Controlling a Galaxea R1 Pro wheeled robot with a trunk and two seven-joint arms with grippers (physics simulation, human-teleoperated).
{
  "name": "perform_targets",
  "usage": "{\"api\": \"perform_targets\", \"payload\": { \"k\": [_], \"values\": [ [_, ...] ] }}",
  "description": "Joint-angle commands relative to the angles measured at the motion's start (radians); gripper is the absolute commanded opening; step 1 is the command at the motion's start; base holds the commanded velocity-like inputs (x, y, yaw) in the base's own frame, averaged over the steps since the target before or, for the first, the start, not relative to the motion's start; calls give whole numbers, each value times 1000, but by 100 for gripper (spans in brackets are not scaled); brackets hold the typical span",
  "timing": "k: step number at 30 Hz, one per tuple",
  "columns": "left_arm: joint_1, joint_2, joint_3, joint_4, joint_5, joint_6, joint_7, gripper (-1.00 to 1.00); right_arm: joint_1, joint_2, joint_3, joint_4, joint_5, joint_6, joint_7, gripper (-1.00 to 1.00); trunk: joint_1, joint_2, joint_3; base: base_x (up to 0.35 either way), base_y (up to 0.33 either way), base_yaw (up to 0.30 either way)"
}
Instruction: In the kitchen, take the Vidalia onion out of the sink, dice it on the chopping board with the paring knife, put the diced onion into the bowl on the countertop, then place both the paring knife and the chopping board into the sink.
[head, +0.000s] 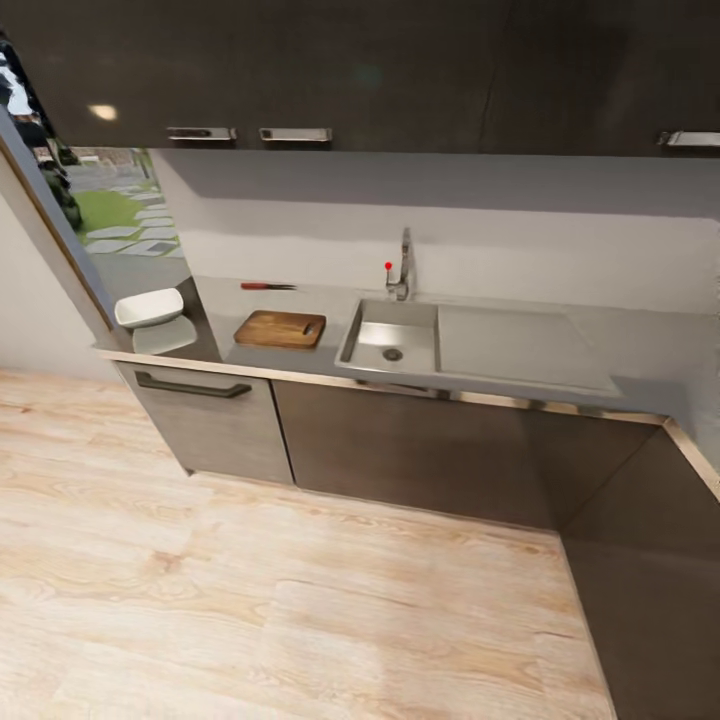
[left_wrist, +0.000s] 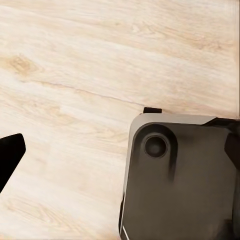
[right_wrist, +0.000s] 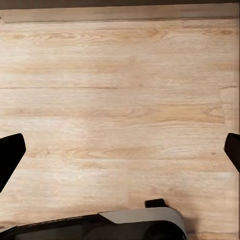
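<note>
Both grippers are hanging low over the wood floor (right_wrist: 120, 100); wrist views catch just dark fingertips (left_wrist: 9, 155) at the frame edges with bare planks between, so they look spread and holding nothing. Everything I need is ahead, well apart from either arm. Left to right on the countertop (head: 640, 345): white bowl (head: 150, 307), paring knife (head: 267, 286) lying lengthwise along the back wall, chopping board (head: 281, 329), then the sink (head: 388, 342). Can't spot the onion in the basin from here. No readable labels anywhere.
</note>
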Motion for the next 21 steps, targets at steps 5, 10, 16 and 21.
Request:
{"api": "perform_targets", "payload": {
  "k": [5,10,16,21],
  "values": [
    [0,1,-8,-2,9,-2,5,100,-1,-2,9,0,-6,-3,-3,100,1,-2,-1,-6,-36,-53],
    [0,2,-8,-3,9,-2,5,100,-1,-2,9,0,-7,-3,-3,100,1,-2,3,-1,-4,-188],
    [0,3,-8,-3,9,-2,5,100,-1,-2,9,0,-7,-3,-3,100,1,-2,9,0,0,-210],
    [0,3,-8,-3,9,-2,5,100,-1,-2,9,0,-7,-3,-3,100,1,-2,13,0,0,-213]
  ]
}}
